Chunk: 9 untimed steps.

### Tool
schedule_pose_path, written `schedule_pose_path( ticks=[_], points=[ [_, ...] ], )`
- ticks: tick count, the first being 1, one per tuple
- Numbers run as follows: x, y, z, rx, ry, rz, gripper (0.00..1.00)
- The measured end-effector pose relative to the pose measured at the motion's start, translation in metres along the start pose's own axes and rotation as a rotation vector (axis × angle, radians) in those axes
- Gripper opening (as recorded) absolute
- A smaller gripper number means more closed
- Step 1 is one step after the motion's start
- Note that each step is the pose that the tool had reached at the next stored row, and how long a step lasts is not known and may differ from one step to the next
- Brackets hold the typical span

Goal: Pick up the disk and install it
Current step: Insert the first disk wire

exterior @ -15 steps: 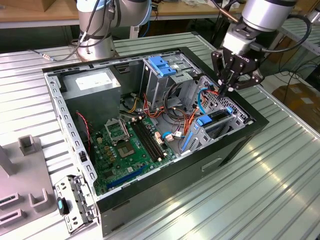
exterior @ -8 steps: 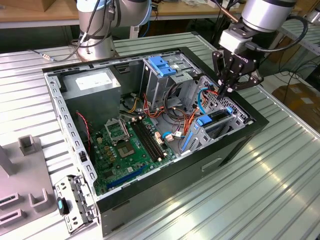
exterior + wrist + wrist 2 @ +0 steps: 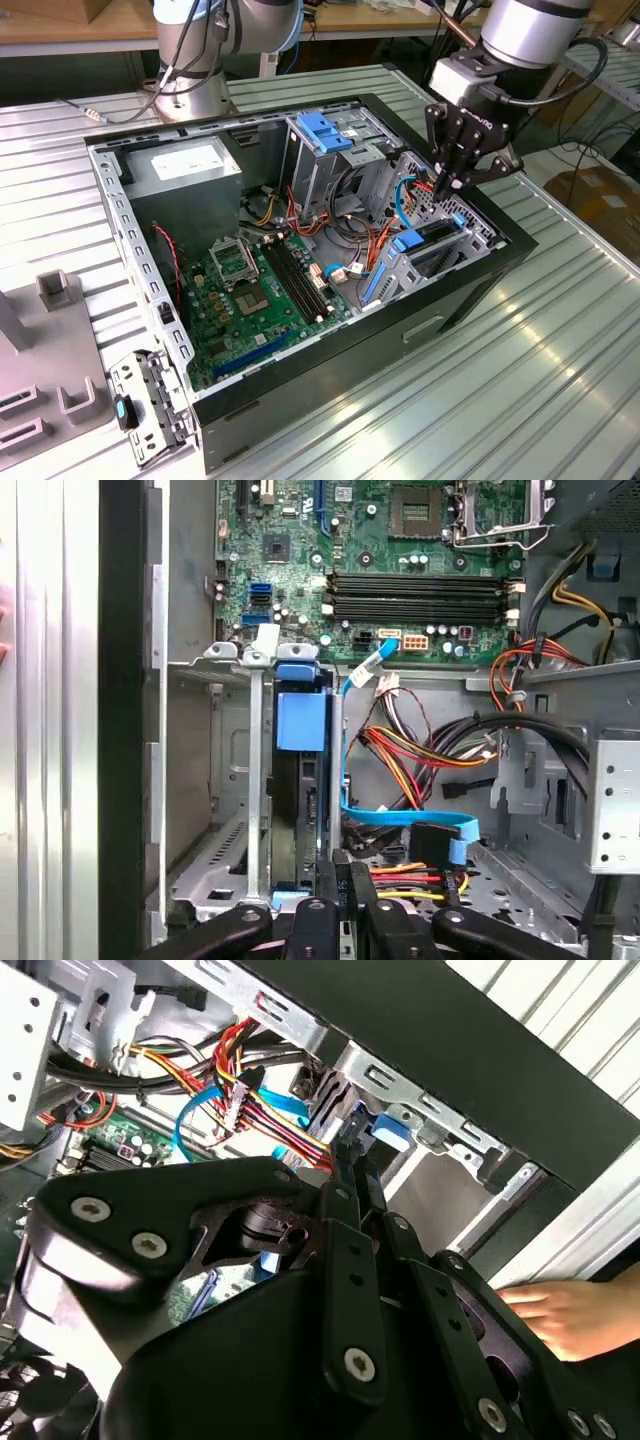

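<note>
Ribbed metal worktop [image 3: 560, 330] carries open PC case [image 3: 470, 290]. Disk [image 3: 432, 240] stands on edge in case's corner bay. My fingers [image 3: 450, 182] pinched shut just above it; press straight down, avoid cables [image 3: 420, 750].

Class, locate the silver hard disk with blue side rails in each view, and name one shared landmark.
Exterior view: the hard disk stands in the grey metal cage, at the exterior view's right.
First wrist view: disk edge-on in that cage.
Second wrist view: its blue rail end.
Shared landmark: green motherboard.
</note>
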State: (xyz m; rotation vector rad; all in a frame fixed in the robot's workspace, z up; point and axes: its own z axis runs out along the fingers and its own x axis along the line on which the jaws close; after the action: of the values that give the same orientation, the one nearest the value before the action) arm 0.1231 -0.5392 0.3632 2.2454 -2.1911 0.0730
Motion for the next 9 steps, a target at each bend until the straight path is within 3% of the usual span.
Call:
schedule_pose_path(
  ticks=[1, 2, 9],
  points=[
    [0.0052, 0.0059, 0.0041, -0.0001, -0.0001, 0.002, 0.17],
    [0.0062, 0.0061, 0.0086, -0.0004, 0.0002, 0.013, 0.17],
    [0.0078, 0.0062, 0.0108, -0.0006, 0.0001, 0.017, 0.17]
  ],
)
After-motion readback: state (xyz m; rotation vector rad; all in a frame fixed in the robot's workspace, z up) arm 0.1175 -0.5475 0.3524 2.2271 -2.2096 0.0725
